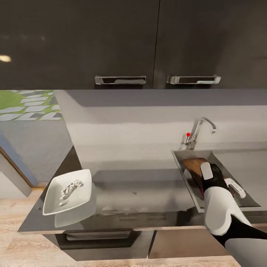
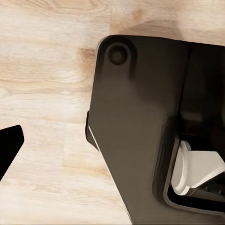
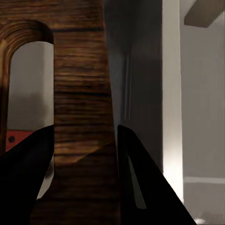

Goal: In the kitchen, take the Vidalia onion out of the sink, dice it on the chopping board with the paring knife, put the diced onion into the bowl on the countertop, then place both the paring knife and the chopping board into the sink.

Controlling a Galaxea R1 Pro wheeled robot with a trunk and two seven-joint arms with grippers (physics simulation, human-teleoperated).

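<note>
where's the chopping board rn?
Head view: the chopping board sits inside the sink on the right, below the tap, with the right gripper jaws closed around its handle end.

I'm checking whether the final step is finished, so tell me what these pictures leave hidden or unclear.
- Paring knife: head view, just a red sliver in the sink; the right arm covers the rest.
- Chopping board: head view, near end behind the right tool; whether it rests on the sink bottom is unclear.
- Diced onion in the bowl: too small to count.
- Left tool: one dark fingertip at the left wrist frame's edge.
</note>
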